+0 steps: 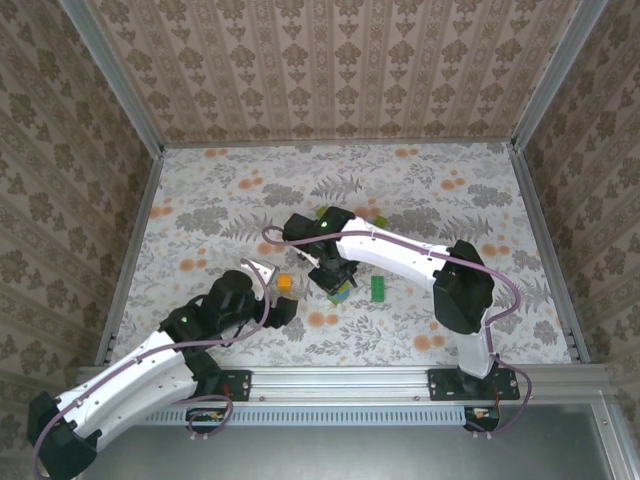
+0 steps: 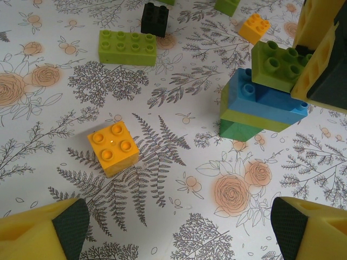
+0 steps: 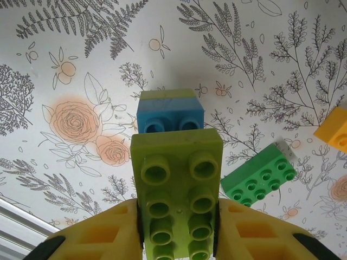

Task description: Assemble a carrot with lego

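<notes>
My right gripper is shut on a lime-green lego brick, its studs facing the camera. That brick rests, a little askew, on the blue top of a small stack of blue, lime and dark green bricks. My left gripper is open and low over the table, nothing between its fingers. An orange square brick lies just ahead of it to the left. The carrot is out of view.
Loose bricks lie around: a lime-green long brick, a black brick, a small orange brick and a dark green long brick right of the stack. Walls fence the floral table.
</notes>
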Motion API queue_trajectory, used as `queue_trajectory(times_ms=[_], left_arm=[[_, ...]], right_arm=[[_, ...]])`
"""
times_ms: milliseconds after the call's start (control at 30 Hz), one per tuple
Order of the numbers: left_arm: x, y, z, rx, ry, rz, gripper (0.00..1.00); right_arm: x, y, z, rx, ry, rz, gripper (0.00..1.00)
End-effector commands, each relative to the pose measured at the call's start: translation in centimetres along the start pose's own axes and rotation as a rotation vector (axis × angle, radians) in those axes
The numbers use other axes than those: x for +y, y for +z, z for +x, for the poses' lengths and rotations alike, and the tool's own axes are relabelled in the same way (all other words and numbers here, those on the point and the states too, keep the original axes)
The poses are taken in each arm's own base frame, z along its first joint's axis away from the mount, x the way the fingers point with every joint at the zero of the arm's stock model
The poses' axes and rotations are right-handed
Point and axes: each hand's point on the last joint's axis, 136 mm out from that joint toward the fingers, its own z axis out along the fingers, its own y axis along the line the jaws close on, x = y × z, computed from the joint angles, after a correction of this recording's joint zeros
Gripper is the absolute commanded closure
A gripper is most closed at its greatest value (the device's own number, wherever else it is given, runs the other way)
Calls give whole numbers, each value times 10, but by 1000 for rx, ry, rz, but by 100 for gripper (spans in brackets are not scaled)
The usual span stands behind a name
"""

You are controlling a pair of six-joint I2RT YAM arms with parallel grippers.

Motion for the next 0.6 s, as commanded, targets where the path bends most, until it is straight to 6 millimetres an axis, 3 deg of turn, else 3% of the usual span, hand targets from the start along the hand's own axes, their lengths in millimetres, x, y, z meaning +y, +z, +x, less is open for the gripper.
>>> queue_trajectory(times_ms=[0,333,567], left_arm=[[-4,0,0,-1,31,14,10],[-4,0,0,-1,30,16,10],[-4,0,0,-1,30,16,10]], right_arm=[[1,36,27,169,-37,36,68],[5,53,34,215,-55,23,68],[4,36,23,154,-55,9,68]])
